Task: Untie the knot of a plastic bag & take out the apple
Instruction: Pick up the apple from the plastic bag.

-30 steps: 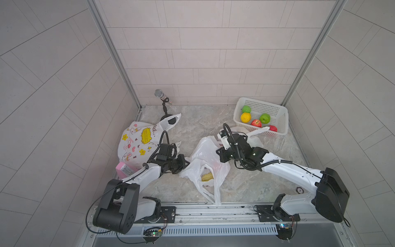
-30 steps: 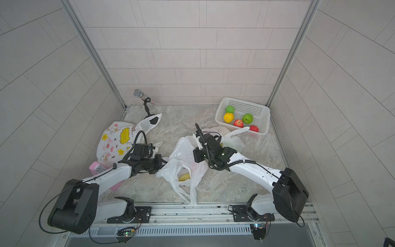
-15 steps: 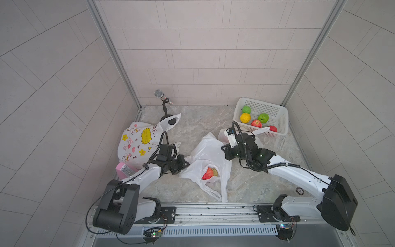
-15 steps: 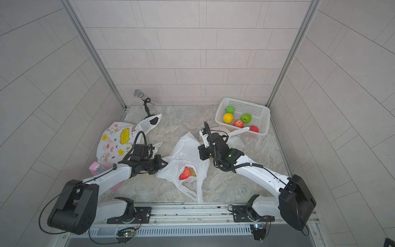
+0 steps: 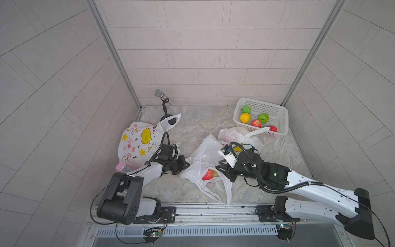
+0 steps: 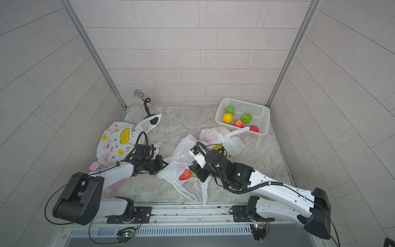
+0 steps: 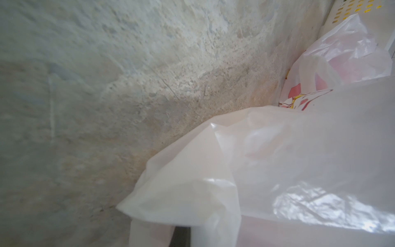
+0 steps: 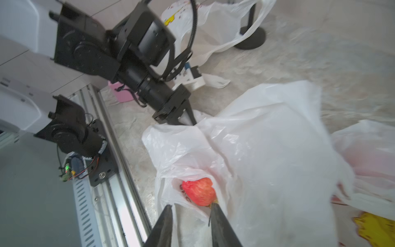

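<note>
A white plastic bag [image 5: 205,149] [image 6: 181,150] lies mid-floor with its mouth toward the front rail. A red apple [image 5: 209,174] [image 6: 185,174] [image 8: 199,191] sits inside the mouth. No knot is in view, and the handles [image 5: 213,192] trail loose. My left gripper [image 5: 186,165] [image 6: 164,163] [image 8: 188,119] is shut on the bag's left corner; in the left wrist view the bag film [image 7: 256,160] drapes over its jaws. My right gripper [image 5: 221,172] [image 6: 195,171] [image 8: 191,206] is open just right of the apple. Its fingertips [image 8: 214,206] sit at the mouth's rim, holding nothing.
A white basket [image 5: 277,128] of fruit stands back right, with another crumpled bag [image 5: 235,133] in front of it. A printed bag [image 5: 139,141] and a pink box [image 5: 121,167] lie on the left. A microphone stand [image 5: 164,107] is at the back, and the metal rail [image 5: 203,210] runs along the front.
My right gripper has opened and let go of the bag, swinging down to the bag's mouth. The bag has settled, and the red apple shows where something yellow showed before. The left gripper has held still.
</note>
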